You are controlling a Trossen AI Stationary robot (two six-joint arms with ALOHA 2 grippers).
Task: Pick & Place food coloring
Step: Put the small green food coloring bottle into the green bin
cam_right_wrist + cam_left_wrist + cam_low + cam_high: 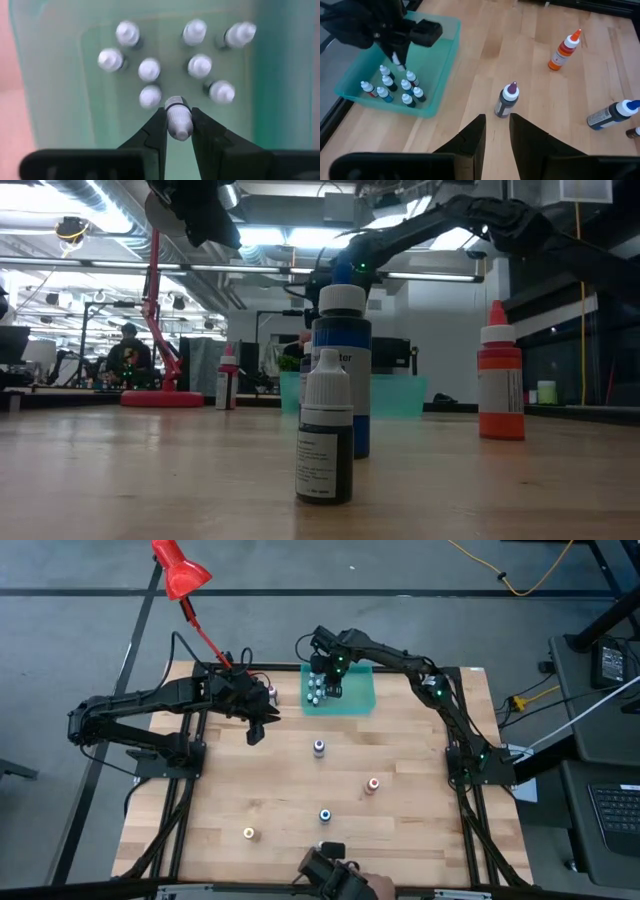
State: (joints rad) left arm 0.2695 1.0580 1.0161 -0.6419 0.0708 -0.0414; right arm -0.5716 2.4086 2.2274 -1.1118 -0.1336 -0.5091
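Food coloring bottle [179, 119] is sitting pinched in the right gripper [178, 131] above the teal tray [362, 690]; left gripper [496, 134], narrow and empty, is hovering over the wooden table [280, 795].

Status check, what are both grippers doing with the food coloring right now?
Right gripper shut on small bottle over teal tray. Left gripper empty, jaws apart, above purple-capped bottle. Nothing blocking.

Two dark jointed arms, black cables along them, small green lights glowing, wedge-shaped black fingers [150, 137]
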